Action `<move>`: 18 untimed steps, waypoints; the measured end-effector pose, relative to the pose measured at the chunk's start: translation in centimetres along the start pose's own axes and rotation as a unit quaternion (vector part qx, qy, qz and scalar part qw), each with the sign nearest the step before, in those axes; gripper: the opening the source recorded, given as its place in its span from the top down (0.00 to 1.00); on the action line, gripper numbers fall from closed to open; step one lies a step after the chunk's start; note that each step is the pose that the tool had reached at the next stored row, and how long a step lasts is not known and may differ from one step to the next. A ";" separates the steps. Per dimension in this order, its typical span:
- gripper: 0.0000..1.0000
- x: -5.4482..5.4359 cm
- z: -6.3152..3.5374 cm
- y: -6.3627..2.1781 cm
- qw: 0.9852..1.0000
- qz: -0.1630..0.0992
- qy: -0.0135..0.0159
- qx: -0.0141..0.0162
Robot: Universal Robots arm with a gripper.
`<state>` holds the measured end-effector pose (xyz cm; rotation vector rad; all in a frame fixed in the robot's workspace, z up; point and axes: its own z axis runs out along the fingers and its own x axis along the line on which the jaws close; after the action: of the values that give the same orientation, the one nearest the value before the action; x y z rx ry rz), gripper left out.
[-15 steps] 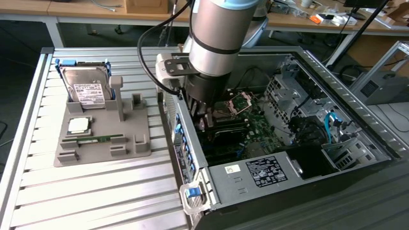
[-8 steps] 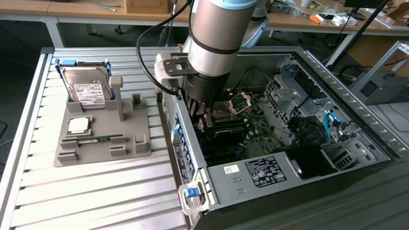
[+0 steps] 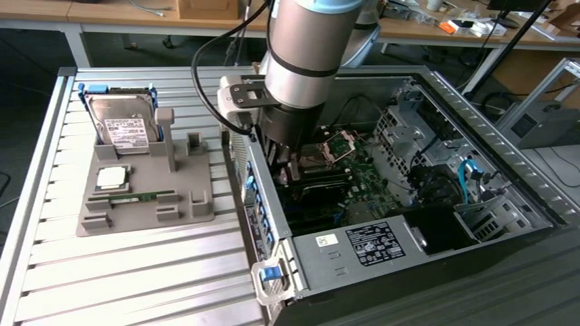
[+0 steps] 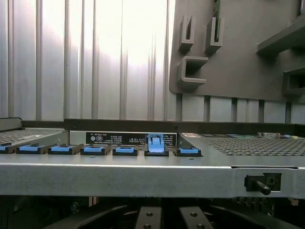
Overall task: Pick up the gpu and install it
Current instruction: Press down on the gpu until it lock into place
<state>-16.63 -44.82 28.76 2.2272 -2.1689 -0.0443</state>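
Grey parts tray (image 3: 136, 217) on bench (image 3: 127, 285) shows no gpu; arm (image 3: 303, 61) reaches deep inside open PC case (image 3: 490, 163), fingers together; grip contents unclear, install underway.

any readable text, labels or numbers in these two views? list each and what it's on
None can be quoted; each is too small or blurred.
White label on the hard drive: print and barcode lines, unreadable.
Large black-and-white label on the computer case's metal panel: unreadable.
Small white sticker beside it: unreadable.
Black strip label behind the blue slot clips, wrist view: white print, unreadable.
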 end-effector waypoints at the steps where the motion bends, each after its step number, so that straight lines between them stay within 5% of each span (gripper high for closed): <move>1: 0.89 0.0 0.02 -0.14 1.000 0.000 0.000 0.000; 18: 0.89 0.1 0.48 -4.58 1.000 0.000 0.000 -0.006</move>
<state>-12.07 -44.82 28.08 2.2208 -2.1621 -0.0585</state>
